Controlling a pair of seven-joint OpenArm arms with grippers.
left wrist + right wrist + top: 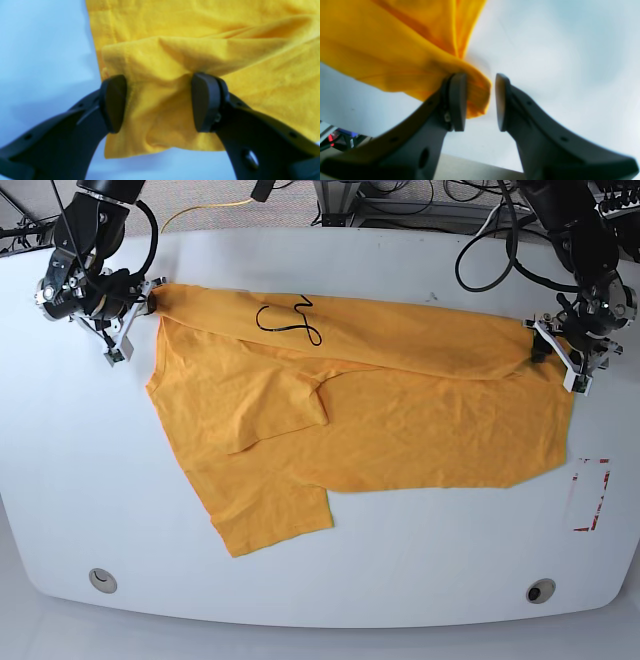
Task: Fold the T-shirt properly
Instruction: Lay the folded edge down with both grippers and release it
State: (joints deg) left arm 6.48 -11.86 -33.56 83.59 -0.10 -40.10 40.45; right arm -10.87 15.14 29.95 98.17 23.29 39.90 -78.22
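Garment: the T-shirt (400, 420) lies spread on the white table (60, 510), its long axis running left to right in the base view, with a band along the far edge already folded over so that black lettering (290, 318) shows on it.

Sleeves: one sleeve lies folded in over the body left of centre; the other juts toward the near edge.

Left gripper: the left gripper (157, 102) sits at the shirt's far right corner. Its jaws stand apart, and a bunched fold of cloth fills the gap between the two pads without being pinched.

Right gripper: the right gripper (480, 102) sits at the far left corner. A wad of hem lies against one pad, and a narrow gap shows before the other pad, so the jaws are part closed; whether the cloth is truly gripped cannot be told from this angle.

Key relation: both corners lie on the folded far edge, one directly between each pair of fingers, and the shirt body extends from them toward the near side. Each arm is nearest its own end of the long axis.

Judgement: the next fold likely needs both corners secured and drawn evenly toward the near edge; an uneven hold would probably skew the crease.
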